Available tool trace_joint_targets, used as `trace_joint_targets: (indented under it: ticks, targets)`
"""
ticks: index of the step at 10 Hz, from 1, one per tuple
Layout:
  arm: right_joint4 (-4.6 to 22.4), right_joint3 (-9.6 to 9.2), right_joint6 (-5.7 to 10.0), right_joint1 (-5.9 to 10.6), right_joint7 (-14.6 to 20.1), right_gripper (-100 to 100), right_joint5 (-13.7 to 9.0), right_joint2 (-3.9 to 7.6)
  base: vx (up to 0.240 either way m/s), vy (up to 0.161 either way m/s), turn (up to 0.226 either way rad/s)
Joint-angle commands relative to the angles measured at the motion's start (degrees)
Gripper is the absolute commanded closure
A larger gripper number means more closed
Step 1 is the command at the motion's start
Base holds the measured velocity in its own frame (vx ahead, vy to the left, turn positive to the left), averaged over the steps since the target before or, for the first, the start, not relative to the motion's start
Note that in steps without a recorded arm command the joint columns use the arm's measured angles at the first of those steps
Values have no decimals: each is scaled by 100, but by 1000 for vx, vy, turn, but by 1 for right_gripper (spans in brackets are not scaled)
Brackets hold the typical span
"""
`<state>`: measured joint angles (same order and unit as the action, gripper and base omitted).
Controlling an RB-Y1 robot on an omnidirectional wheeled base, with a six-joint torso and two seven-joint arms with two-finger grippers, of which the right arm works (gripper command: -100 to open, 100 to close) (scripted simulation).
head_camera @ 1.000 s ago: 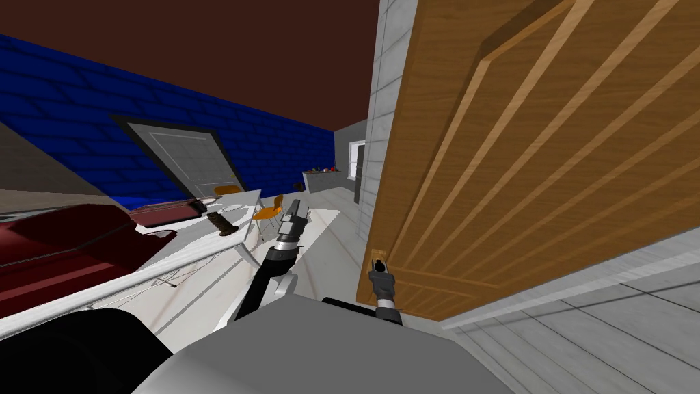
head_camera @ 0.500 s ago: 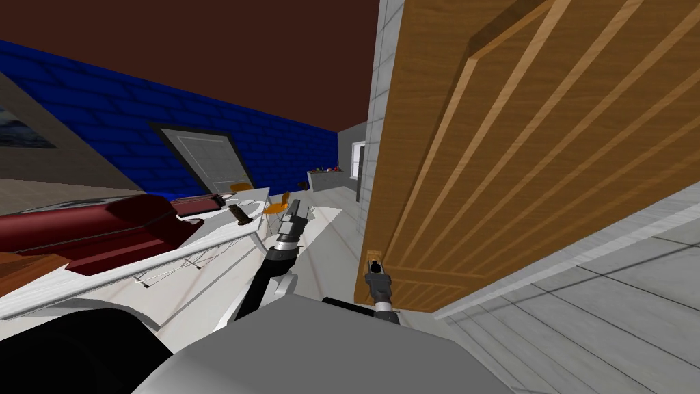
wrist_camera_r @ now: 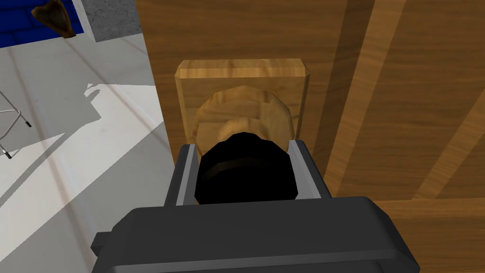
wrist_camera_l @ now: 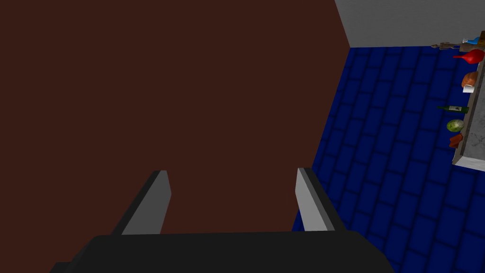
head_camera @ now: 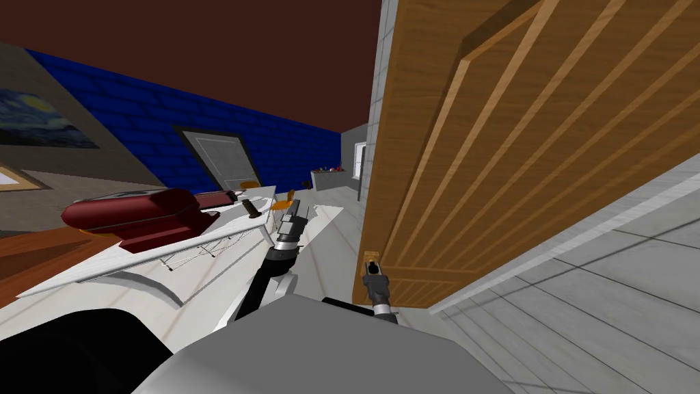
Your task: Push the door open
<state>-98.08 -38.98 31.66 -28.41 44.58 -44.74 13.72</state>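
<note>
step: pushing, door looks ajar | right gripper (wrist_camera_r: 242, 150) clamped on black knob (wrist_camera_r: 245, 171), lower centre of head view | wooden door (head_camera: 519, 137) fills right half | left gripper (wrist_camera_l: 232, 173) fingers apart, idle | next: press forward, swing it wider

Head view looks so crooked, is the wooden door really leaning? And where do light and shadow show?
Head view: the slant is the camera's, shared by the whole picture; the door is not leaning. Right wrist view: a bright patch with jagged shadow edges lies on the floor; the knob between the fingers renders flat black.
</note>
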Motion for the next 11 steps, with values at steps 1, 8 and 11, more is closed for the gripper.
trace_joint_targets:
  ticks: [1, 8, 11]
  targets:
    - [-50, -103, 8, 5, 43, 100, 37, 94, -184, -111, 80]
    - [-129, -430, 75, 16, 252, 100, 130, 463, -130, -88, 62]
    - [-243, -631, 338, -49, 490, 100, 198, 918, -45, -22, 24]
